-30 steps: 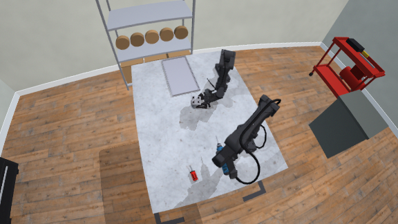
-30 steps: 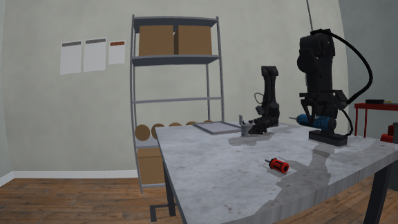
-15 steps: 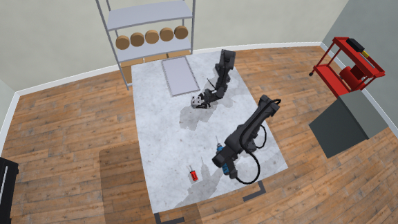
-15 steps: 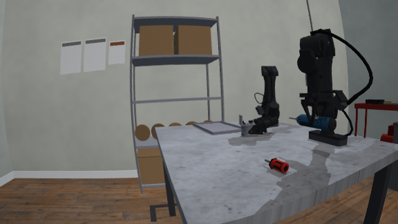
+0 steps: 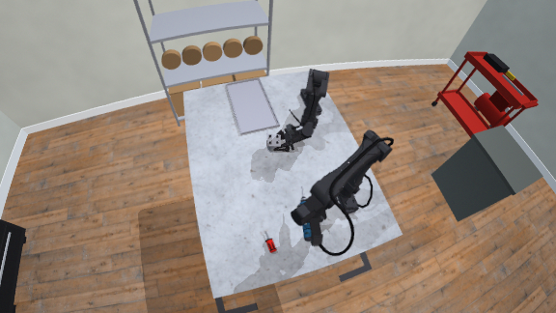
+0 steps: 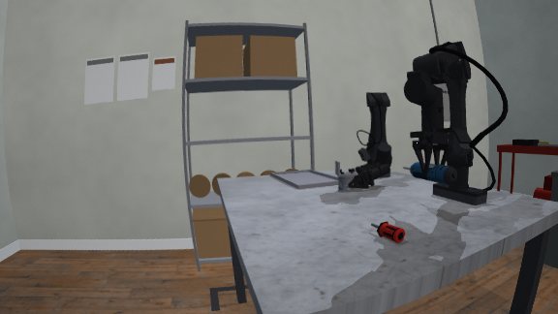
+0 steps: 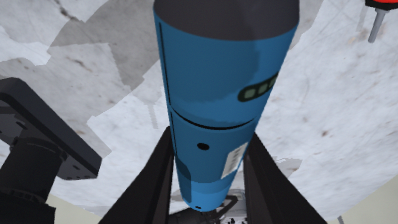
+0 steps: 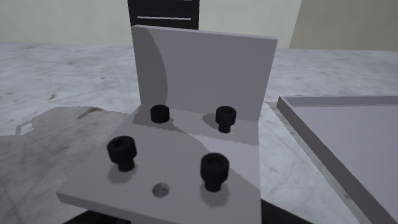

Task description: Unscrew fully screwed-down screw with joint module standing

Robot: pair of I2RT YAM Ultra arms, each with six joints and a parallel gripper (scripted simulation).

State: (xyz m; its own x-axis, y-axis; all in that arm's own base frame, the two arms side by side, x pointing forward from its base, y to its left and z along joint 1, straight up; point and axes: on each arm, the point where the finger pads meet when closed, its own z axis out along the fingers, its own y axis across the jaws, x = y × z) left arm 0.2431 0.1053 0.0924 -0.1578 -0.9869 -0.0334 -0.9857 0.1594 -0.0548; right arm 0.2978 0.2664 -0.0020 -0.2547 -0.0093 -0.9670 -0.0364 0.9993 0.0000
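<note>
blue-barrelled, the electric screwdriver is gripped between the fingers of the left gripper, held roughly level above the counter, well apart from the screws. the joint module is clasped upright by the right gripper, in from the arms' long edge and nearer the shelf-side short edge. on its top the bracket is seated. one screw is sunk to its head beside the upright plate; three others are left standing proud. by the shelf-side edge a shallow tray is set, and towards the opposite short edge a red screwdriver is laid flat.
</note>
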